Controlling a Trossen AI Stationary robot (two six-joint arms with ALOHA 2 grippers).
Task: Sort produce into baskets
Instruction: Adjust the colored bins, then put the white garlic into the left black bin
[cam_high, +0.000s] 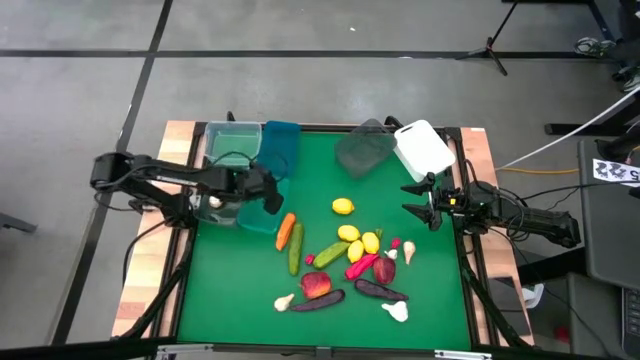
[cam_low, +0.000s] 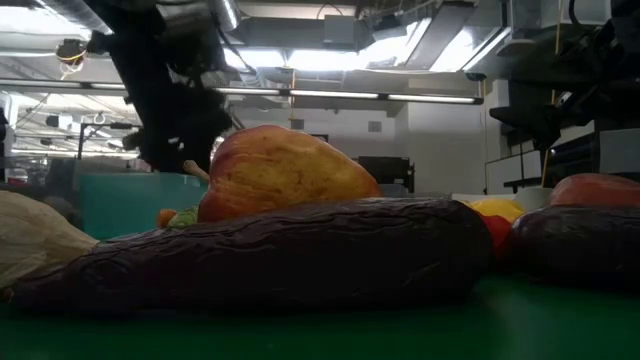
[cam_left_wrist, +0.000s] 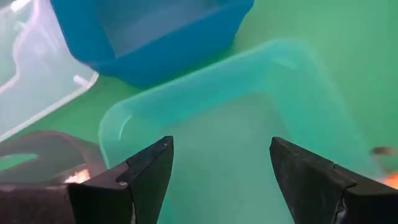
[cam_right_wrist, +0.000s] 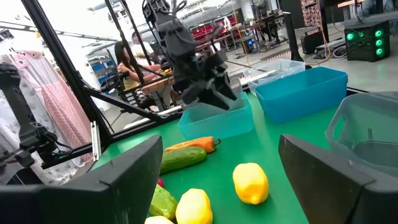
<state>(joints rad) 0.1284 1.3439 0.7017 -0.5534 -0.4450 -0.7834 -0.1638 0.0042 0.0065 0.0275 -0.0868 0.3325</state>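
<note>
My left gripper hung with its fingers apart and nothing in them, over the teal basket at nine o'clock. I feared bumping that light tub. My right gripper waited released at three o'clock. The produce lay mid-tabletop

left gripper fingers apart, arm stretched inward; right gripper fingers apart, empty, at table's right edge.
</note>
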